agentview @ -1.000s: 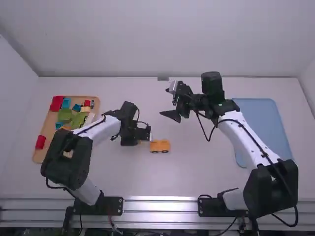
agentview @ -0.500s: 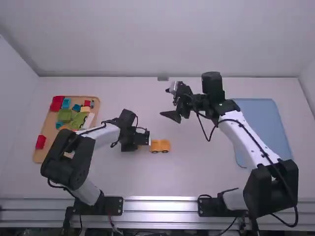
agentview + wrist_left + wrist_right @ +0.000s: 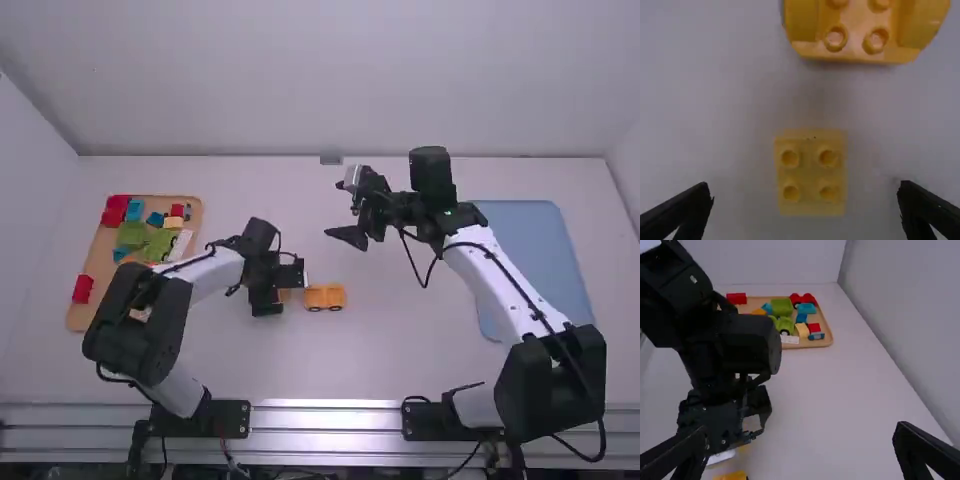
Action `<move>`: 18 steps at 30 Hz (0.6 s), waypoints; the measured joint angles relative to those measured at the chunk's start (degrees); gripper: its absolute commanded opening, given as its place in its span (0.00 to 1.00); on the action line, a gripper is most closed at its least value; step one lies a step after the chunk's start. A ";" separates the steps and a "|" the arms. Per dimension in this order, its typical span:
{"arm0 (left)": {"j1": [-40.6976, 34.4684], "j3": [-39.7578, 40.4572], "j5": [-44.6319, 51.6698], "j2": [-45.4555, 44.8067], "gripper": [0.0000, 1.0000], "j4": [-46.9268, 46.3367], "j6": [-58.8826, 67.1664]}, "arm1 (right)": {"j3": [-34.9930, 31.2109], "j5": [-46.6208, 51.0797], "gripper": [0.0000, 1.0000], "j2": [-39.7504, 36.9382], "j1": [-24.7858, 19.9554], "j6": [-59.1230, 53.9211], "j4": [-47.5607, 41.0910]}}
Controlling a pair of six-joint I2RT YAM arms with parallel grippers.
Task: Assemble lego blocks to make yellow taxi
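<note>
Tray (image 3: 98,262) sits by the left edge of the bench (image 3: 400,370), with the spare blocks (image 3: 131,235) kept on it, I take it so the middle is free for building.

Left gripper (image 3: 806,192) is over the block (image 3: 810,172), jaws spread, one either side of it and neither touching. I read this as having just set it down and let go. The jaws flank the two sides that do not face the car, so closing should clear the car; a twist first could knock it.

Block lies flat on the bench, left of the middle and somewhat nearer the near edge than the far one, studs (image 3: 829,158) up, ready to be lifted. Almost square from above; its slightly longer axis points at the car, roughly parallel to the near edge. Just beside it, to the right and apart, is the car (image 3: 325,296), on its wheels (image 3: 336,308). Its long axis also runs left to right; I cannot tell front from back. Likely next: seat the block on it.

Right gripper (image 3: 801,432) is farther toward the far edge, jaws spread and holding nothing, presumably parked out of the way.

Blue mat (image 3: 535,250) lies toward the right edge, perhaps for the finished taxi.
</note>
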 measured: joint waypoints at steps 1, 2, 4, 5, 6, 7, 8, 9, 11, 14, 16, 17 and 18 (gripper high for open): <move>0.00 1.62 -0.02 -0.59 0.99 -0.76 -1.81 | 0.00 0.02 0.99 0.00 0.00 -0.04 0.00; 0.00 2.43 -0.02 -1.11 0.99 -0.81 -2.75 | 0.00 0.00 0.99 0.00 0.00 0.20 -0.02; 0.00 4.22 -0.55 -2.73 0.99 -0.50 -5.49 | 0.00 0.04 0.98 0.00 0.00 0.02 0.00; 0.00 4.94 -1.36 -3.65 0.99 0.15 -7.19 | 0.00 0.04 0.99 0.00 0.00 0.17 0.00; 0.00 5.29 -1.86 -4.22 0.99 0.90 -8.31 | 0.00 0.07 0.99 0.00 0.00 0.15 0.00; 0.00 5.70 -3.17 -4.85 0.99 2.43 -10.29 | 0.00 0.33 0.99 0.00 0.00 0.07 -0.02; -0.02 5.97 -4.48 -5.07 0.99 3.23 -12.13 | 0.00 0.63 0.99 0.00 0.00 0.09 -0.04; -0.02 6.01 -5.68 -5.07 0.99 3.78 -14.03 | 0.00 1.09 0.99 0.00 0.00 -0.04 -0.07; -0.02 5.99 -6.49 -5.07 0.99 3.76 -16.52 | 0.00 1.70 0.98 0.00 -0.15 0.04 -0.04; 0.00 5.99 -6.23 -5.07 0.99 1.79 -17.09 | 0.00 2.58 0.99 0.00 -0.57 -0.46 -0.07; 0.55 5.99 -3.21 -5.07 0.99 -0.46 -13.35 | 0.00 2.97 0.99 0.00 -1.01 -0.94 -0.07; 1.29 5.99 -0.48 -5.07 0.99 -0.79 -11.17 | 0.00 3.10 0.99 0.00 -1.31 -1.11 -0.11; 1.88 5.99 1.22 -5.07 0.99 -0.81 -9.92 | 0.00 3.19 0.99 0.00 -1.44 -1.18 -0.24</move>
